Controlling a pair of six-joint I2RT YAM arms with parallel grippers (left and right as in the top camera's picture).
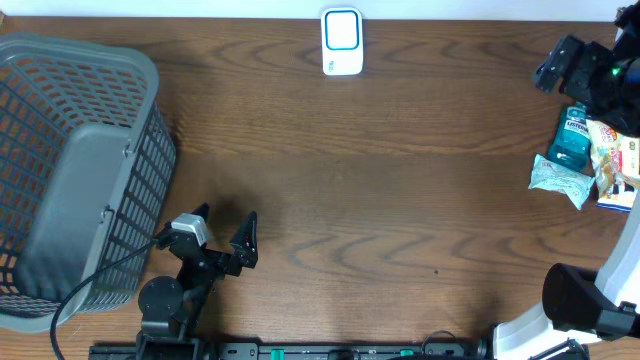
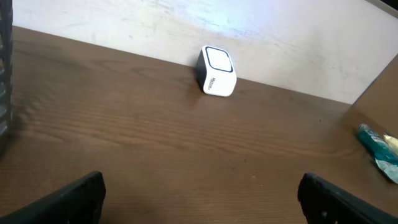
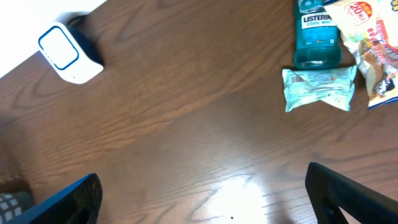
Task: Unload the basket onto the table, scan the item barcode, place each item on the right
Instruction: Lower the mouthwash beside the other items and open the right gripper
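Observation:
A white barcode scanner (image 1: 341, 42) with a blue-edged window stands at the table's far edge, and shows in the left wrist view as the scanner (image 2: 216, 71) and in the right wrist view as the scanner (image 3: 65, 55). The items lie in a cluster at the right: a teal Listerine bottle (image 1: 574, 135) (image 3: 317, 34), a pale green packet (image 1: 560, 180) (image 3: 319, 87) and colourful snack packs (image 1: 615, 160) (image 3: 373, 43). My left gripper (image 1: 225, 222) (image 2: 201, 202) is open and empty near the front left. My right gripper (image 1: 560, 65) (image 3: 205, 199) hovers open and empty just beyond the bottle.
A large grey mesh basket (image 1: 60, 70) fills the left end of the table. A cable (image 1: 100, 275) runs from the left arm past the basket's corner. The right arm's white base (image 1: 590, 310) stands at the front right corner.

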